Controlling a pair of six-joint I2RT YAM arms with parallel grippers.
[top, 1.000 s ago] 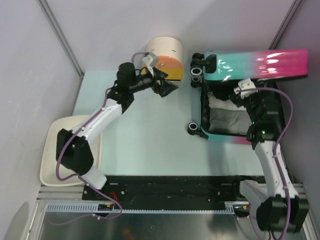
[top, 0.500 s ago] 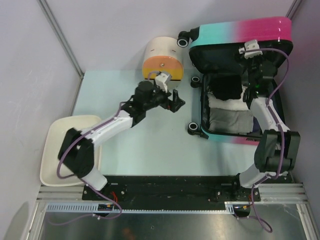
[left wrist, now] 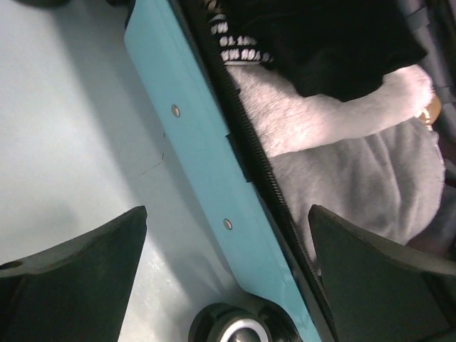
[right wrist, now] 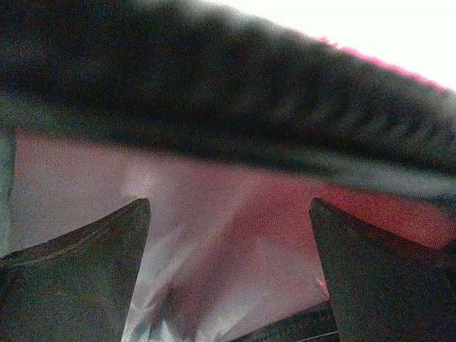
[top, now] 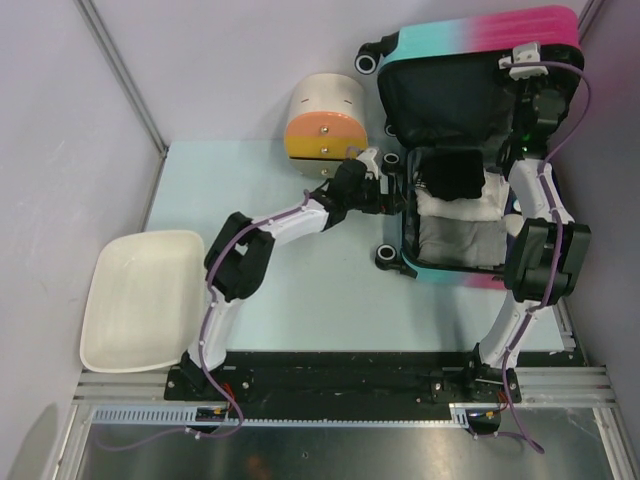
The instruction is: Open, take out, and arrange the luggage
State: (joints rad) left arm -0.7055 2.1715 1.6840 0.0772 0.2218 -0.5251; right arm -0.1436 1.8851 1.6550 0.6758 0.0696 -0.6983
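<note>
With the luggage (top: 440, 268) lying open at the table's (top: 280, 290) far right, lid (top: 470, 50) raised toward the back wall, bring the wide-open, empty left gripper (left wrist: 228, 214) onto the teal left rim (left wrist: 206, 178), holding the equally wide, empty right gripper (right wrist: 228, 214) against the lid.
</note>
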